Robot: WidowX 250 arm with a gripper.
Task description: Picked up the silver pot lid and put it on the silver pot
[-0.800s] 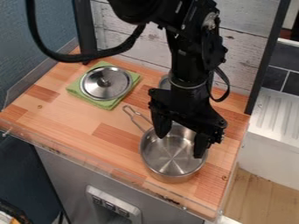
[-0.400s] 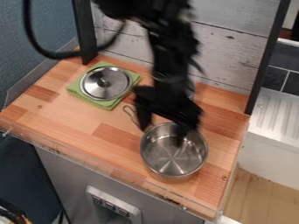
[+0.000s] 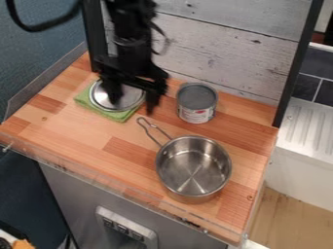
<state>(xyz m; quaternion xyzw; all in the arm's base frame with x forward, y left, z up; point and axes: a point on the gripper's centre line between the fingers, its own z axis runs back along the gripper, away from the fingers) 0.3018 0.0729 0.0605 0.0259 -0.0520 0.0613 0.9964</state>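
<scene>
My gripper (image 3: 133, 104) hangs over the back left of the counter, with its two fingers spread apart. One finger is in front of the silver pot lid (image 3: 101, 97) and hides its middle; the other is just past the lid's right edge. The lid lies on a folded green cloth (image 3: 118, 115). At the front right, the silver pot (image 3: 195, 168) stands with no lid on it, its handle pointing toward the back left.
A grey can (image 3: 196, 103) with a label stands behind the pot, near the white plank wall. A low clear rim (image 3: 123, 191) runs along the front edge of the wooden counter (image 3: 78, 131).
The arm has swung left and back, from above the pot to the lid. That has uncovered the pot and the grey can. Lid, cloth and pot have not moved.
</scene>
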